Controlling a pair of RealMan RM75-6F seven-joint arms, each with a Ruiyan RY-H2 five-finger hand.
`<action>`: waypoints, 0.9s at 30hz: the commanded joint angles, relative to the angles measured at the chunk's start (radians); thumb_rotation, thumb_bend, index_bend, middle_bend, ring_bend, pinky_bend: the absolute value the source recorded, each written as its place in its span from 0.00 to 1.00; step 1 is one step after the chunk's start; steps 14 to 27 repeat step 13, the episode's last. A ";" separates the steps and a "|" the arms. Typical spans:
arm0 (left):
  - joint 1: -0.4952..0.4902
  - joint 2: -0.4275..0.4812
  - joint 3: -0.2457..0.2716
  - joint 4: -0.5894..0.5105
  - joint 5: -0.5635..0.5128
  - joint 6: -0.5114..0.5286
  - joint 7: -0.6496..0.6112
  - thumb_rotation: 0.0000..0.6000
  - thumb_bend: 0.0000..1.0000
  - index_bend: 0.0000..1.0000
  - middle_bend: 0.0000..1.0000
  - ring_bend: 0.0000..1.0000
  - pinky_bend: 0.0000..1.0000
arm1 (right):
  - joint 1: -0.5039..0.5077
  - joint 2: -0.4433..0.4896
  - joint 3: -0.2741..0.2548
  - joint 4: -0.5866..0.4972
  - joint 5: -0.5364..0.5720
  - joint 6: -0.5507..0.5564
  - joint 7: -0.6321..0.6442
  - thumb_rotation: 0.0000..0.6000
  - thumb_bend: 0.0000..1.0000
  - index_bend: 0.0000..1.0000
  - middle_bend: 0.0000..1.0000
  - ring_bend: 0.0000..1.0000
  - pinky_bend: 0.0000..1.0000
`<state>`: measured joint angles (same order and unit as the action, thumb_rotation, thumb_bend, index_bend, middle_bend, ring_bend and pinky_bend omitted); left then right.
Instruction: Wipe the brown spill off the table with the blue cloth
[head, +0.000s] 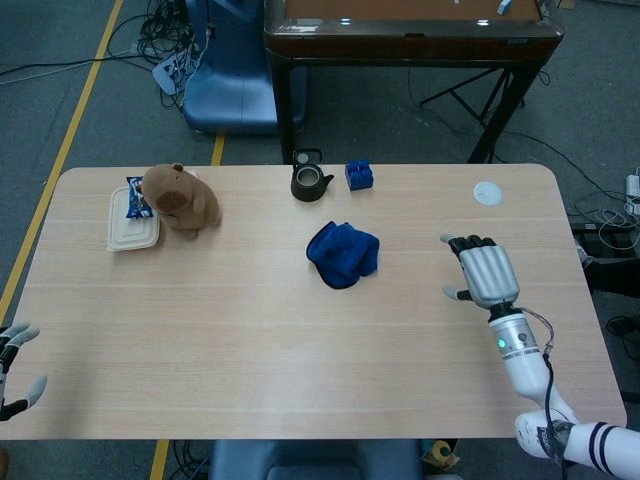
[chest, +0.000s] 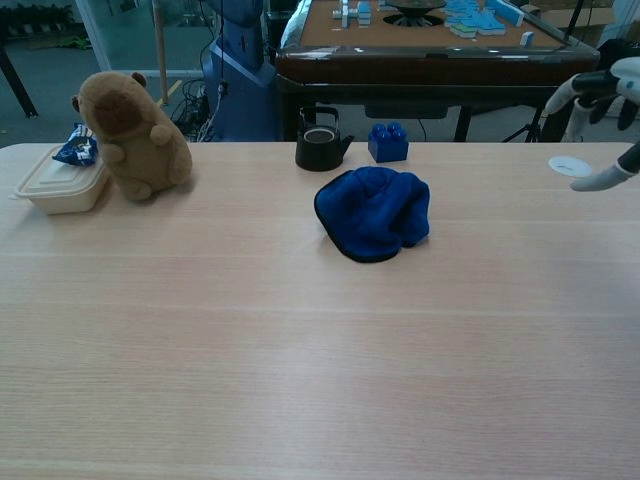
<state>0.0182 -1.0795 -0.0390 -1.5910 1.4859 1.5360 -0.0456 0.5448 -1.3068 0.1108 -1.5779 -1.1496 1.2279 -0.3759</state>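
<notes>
Head view looks steeply down from high, taking in the whole table (head: 250, 340) plus floor beyond. Chest view sits low and close at the near edge, facing obliquely down across it. Both share the cloth (head: 342, 253), left of the right hand (head: 482, 272), and far-edge items.

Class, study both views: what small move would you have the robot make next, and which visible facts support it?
Probably draw the right hand further back toward the table edge and rest. The blue cloth lies crumpled, touched by neither hand, no brown spill shows on the wood around it, and the right hand hangs open, well to the cloth's right.
</notes>
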 joint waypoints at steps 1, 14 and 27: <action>-0.006 -0.003 0.003 -0.001 0.006 -0.007 0.004 1.00 0.27 0.23 0.16 0.10 0.07 | -0.091 0.054 -0.062 -0.054 -0.074 0.100 0.030 1.00 0.14 0.25 0.39 0.30 0.36; -0.029 -0.019 0.002 -0.001 0.018 -0.022 0.005 1.00 0.27 0.23 0.16 0.10 0.07 | -0.272 0.084 -0.132 -0.113 -0.204 0.292 0.063 1.00 0.14 0.25 0.40 0.31 0.36; -0.029 -0.019 0.002 -0.001 0.018 -0.022 0.005 1.00 0.27 0.23 0.16 0.10 0.07 | -0.272 0.084 -0.132 -0.113 -0.204 0.292 0.063 1.00 0.14 0.25 0.40 0.31 0.36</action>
